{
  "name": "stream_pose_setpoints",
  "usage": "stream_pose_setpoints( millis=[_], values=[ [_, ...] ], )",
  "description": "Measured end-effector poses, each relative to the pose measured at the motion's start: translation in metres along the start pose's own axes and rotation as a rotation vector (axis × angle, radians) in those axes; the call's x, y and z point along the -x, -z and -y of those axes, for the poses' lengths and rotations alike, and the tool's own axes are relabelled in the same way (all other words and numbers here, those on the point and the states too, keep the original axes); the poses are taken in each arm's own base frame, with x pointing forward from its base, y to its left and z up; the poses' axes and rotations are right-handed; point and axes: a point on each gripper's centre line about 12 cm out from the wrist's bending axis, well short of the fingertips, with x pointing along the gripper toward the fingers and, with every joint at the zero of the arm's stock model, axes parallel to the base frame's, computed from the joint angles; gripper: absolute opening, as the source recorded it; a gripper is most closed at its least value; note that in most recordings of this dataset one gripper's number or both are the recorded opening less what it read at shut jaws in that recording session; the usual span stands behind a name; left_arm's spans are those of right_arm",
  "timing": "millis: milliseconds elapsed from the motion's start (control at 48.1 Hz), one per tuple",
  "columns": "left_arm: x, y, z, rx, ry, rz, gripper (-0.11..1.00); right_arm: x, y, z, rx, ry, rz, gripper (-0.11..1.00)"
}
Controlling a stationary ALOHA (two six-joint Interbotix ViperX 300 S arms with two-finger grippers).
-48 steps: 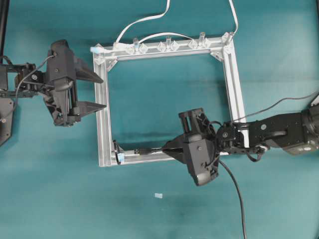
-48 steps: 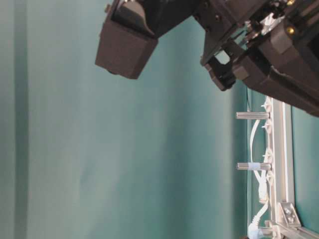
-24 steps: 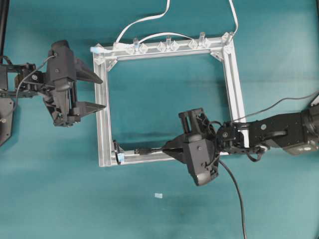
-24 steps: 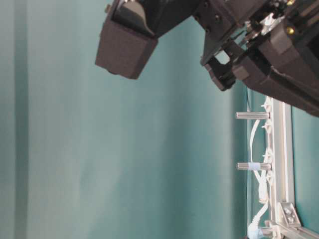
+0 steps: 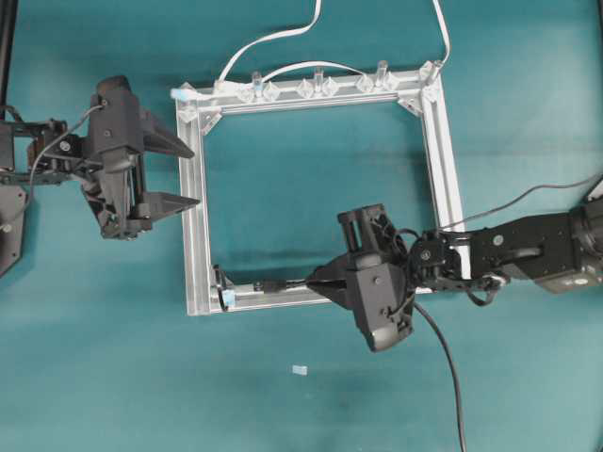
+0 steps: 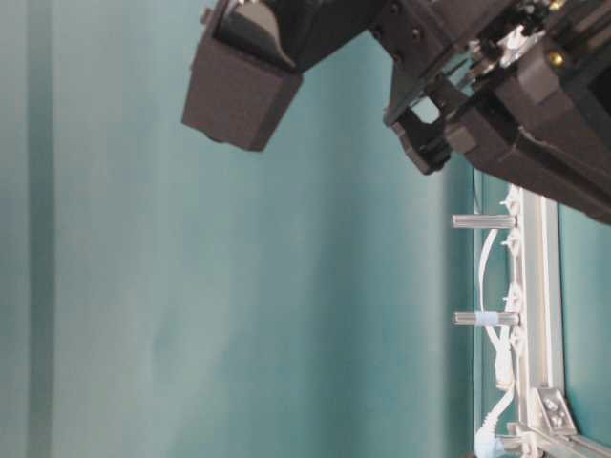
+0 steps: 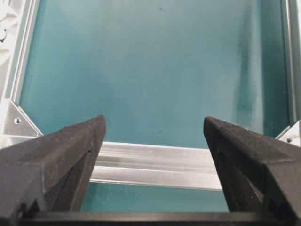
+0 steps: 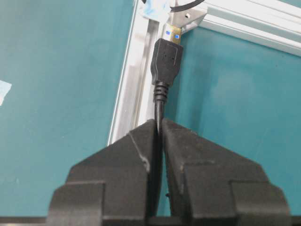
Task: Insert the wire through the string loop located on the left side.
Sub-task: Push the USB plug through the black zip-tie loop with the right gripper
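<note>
Right claw (image 8: 157, 123) clamped on the wire (image 8: 165, 59), plug just short of the string loop (image 8: 186, 4) ahead; not yet threaded. Left claw (image 7: 153, 134) wide, empty.

Frame (image 5: 316, 193) lies flat mid-tabletop (image 5: 113, 358). Left pincer (image 5: 174, 174) sits just outside its left rail; right pincer (image 5: 316, 281) over the bottom rail, holding the wire (image 8: 167, 61), plug just short of the string loop (image 5: 226, 298) at the bottom-left corner. White cable (image 5: 273, 40) runs behind the top rail.
</note>
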Motion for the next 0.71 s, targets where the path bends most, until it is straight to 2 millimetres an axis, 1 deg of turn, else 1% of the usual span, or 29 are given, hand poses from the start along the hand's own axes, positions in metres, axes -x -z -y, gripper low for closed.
stream_pose_setpoints(
  millis=[125, 291, 457, 603, 706],
  values=[
    [0.008, -0.005, 0.000, 0.002, 0.001, 0.026, 0.87, 0.000, 0.000, 0.000, 0.000, 0.001, 0.001, 0.06],
    [0.023, 0.000, 0.003, -0.006, 0.014, -0.006, 0.87, 0.000, -0.001, 0.002, -0.002, 0.007, 0.006, 0.06],
    [0.034, 0.005, 0.015, -0.037, 0.054, -0.058, 0.87, -0.001, -0.002, 0.006, -0.006, 0.016, 0.011, 0.06],
    [0.037, 0.013, 0.032, -0.077, 0.109, -0.111, 0.87, -0.001, -0.003, 0.007, -0.005, 0.019, 0.016, 0.06],
    [0.039, 0.016, 0.040, -0.077, 0.134, -0.135, 0.87, -0.001, -0.003, 0.008, -0.003, 0.020, 0.016, 0.06]
  ],
)
